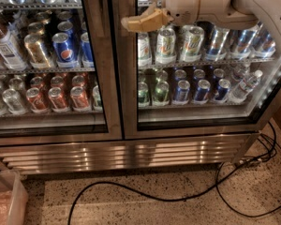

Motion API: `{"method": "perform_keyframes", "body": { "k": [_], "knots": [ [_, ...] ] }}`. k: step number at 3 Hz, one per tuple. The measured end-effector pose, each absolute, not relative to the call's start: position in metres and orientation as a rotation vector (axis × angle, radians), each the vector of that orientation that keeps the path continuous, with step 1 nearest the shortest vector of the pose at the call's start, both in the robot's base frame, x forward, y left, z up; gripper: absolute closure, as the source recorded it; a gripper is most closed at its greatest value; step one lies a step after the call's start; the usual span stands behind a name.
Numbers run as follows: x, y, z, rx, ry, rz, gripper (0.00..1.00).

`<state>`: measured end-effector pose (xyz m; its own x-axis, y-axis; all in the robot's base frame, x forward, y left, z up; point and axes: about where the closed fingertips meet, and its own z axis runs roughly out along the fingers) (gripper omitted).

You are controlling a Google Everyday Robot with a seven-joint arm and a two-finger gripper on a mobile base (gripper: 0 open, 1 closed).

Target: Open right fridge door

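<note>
The fridge (126,154) fills the upper view, with a slatted steel grille at its base. Its right fridge door (189,129) stands closed, and rows of cans and a bottle show behind its glass. My gripper (141,6) is at the top of the view, in front of this door's upper left corner near the centre seam. It is open: one tan finger (145,20) points left across the door's frame, and the other is mostly cut off by the top edge. The white arm reaches in from the upper right.
The left door (100,78) is closed over blue Pepsi and red cans. A black cable (178,198) loops across the speckled floor to the right corner. A clear plastic bin (7,198) sits at the bottom left.
</note>
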<state>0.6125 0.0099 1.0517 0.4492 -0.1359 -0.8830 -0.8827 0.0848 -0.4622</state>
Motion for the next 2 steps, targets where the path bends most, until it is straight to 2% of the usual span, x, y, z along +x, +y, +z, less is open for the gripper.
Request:
{"method": "perform_keyframes", "body": {
  "k": [2],
  "knots": [
    [0.615,0.036,1.040,-1.438,0.978,0.790,0.38]
  ]
}}
